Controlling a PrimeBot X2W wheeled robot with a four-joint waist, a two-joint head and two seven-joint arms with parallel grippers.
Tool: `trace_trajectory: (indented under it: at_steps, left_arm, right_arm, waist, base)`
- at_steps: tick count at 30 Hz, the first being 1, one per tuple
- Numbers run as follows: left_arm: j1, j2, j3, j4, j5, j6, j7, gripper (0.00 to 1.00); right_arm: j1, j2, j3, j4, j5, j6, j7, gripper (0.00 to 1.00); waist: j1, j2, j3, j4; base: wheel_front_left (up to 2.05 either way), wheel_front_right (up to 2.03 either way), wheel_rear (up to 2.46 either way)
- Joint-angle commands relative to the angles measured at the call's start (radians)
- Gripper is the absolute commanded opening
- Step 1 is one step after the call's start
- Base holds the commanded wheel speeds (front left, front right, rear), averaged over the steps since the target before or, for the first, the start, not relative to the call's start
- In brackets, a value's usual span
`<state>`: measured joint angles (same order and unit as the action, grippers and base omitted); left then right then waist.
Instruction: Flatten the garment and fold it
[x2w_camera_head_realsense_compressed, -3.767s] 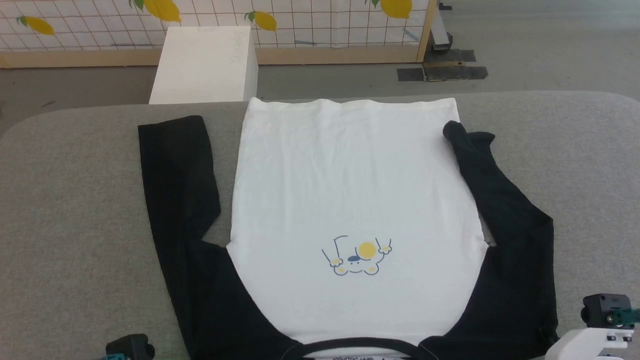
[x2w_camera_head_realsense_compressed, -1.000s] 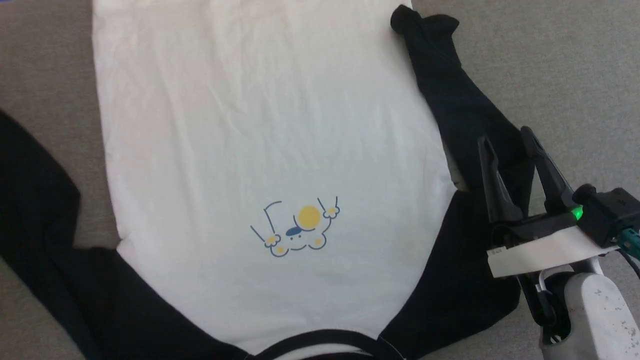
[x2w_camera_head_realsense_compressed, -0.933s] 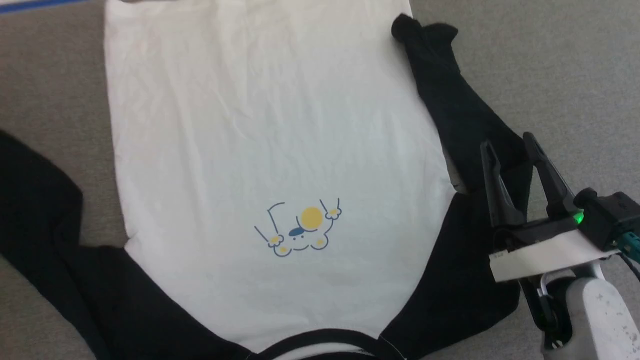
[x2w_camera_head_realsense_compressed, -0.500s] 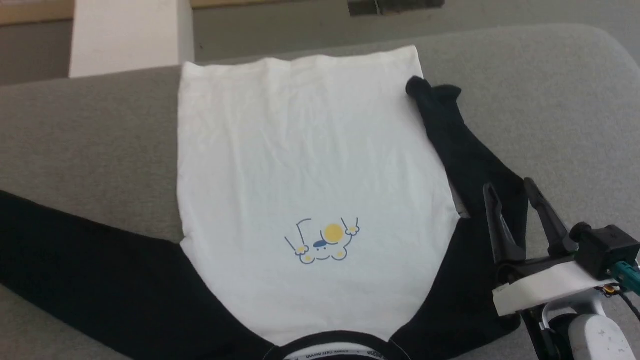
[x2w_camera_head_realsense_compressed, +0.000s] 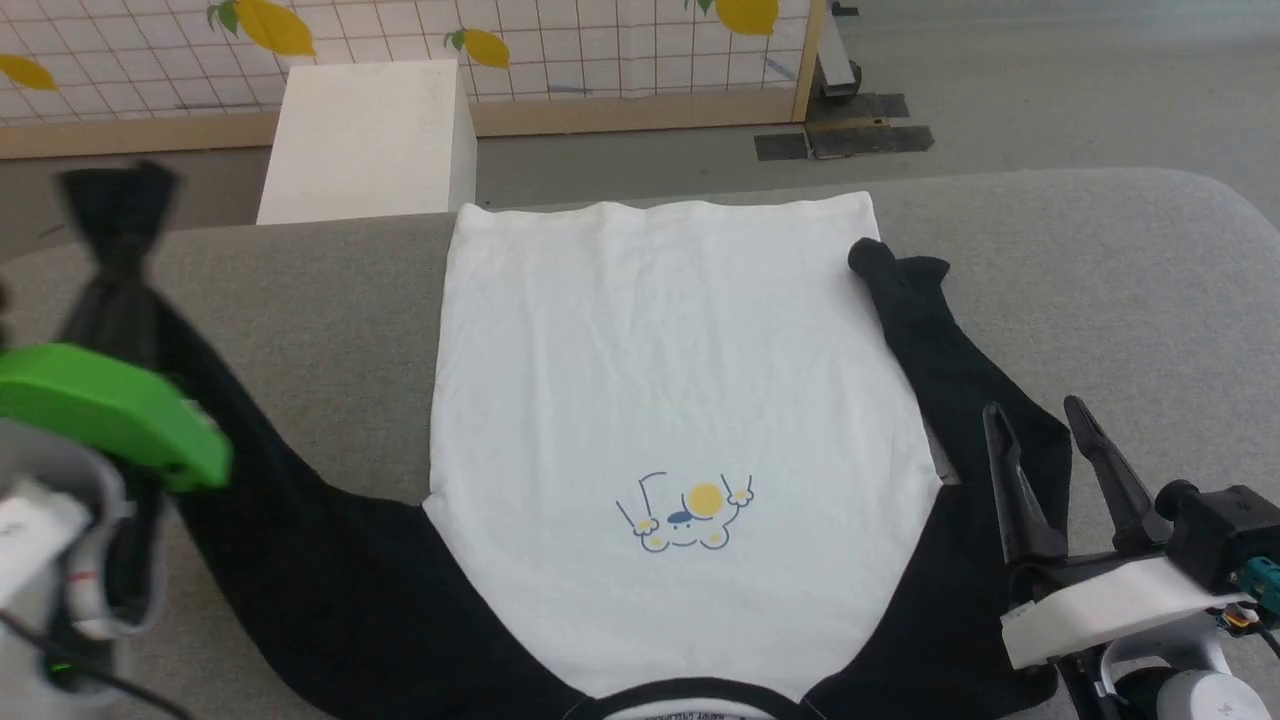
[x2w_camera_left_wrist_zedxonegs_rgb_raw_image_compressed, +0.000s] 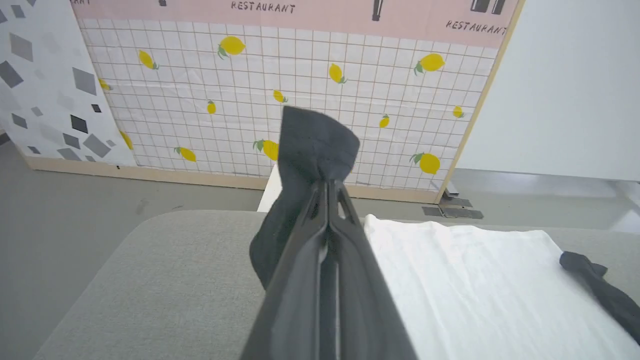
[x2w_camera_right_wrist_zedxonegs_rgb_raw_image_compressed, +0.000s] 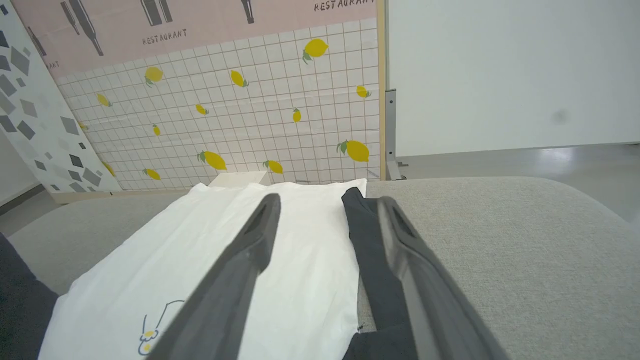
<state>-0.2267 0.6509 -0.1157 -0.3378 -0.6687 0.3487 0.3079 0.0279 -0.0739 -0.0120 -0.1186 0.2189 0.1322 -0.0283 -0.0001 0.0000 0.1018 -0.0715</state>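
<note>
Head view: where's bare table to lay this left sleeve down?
Bare table lies between the white body of the garment and the raised left sleeve clamped in the left end effector. More is free right of the right sleeve. Crowded: the near right, where the open right end effector hovers over cloth.

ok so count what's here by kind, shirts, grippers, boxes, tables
soft white shirt with black sleeves: 1
dark two-fingered grippers: 2, left gripper shut on one black sleeve, right gripper open
white rectangular box: 1
grey fabric-covered table: 1
total: 5
</note>
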Motion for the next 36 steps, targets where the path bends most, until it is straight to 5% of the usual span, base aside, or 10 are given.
trace_trajectory:
  at_steps: [1,9,19,32,34,36]
  left_arm:
    - [-0.039,-0.030,-0.039,-0.010,0.017,-0.005,-0.002,0.00]
    - [-0.166,-0.280,-0.334,0.036,0.079,-0.024,-0.020,0.00]
    - [-0.227,-0.537,-0.635,0.399,0.108,-0.130,-0.055,0.00]
    - [-0.255,-0.600,-0.866,0.855,0.038,-0.252,-0.057,0.00]
    - [-0.260,-0.600,-0.886,0.866,0.011,-0.262,-0.054,1.00]
    - [-0.268,-0.600,-0.885,0.854,-0.024,-0.263,-0.078,1.00]
  right_arm:
    - [0.013,0.007,-0.001,-0.009,-0.008,-0.002,0.005,1.00]
    - [0.017,0.011,-0.002,-0.026,-0.010,-0.002,0.017,1.00]
    - [0.012,0.018,0.013,-0.023,-0.002,-0.002,0.016,1.00]
    - [-0.014,0.022,0.038,0.017,0.018,-0.002,-0.005,1.00]
    - [-0.016,0.022,0.038,0.020,0.019,-0.002,-0.005,1.00]
    - [-0.016,0.022,0.032,0.022,0.018,-0.002,-0.002,1.00]
  waist:
    - [0.0001,0.0000,-0.008,0.002]
    - [0.0001,0.0000,-0.008,-0.023]
    - [0.0001,0.0000,0.019,-0.088]
    - [0.0001,0.0000,0.063,-0.135]
    - [0.0001,0.0000,0.067,-0.133]
    - [0.0001,0.0000,0.071,-0.126]
  base:
    - [0.00,0.00,0.00]
    - [0.00,0.00,0.00]
    - [0.00,0.00,0.00]
    - [0.00,0.00,0.00]
    - [0.00,0.00,0.00]
    - [0.00,0.00,0.00]
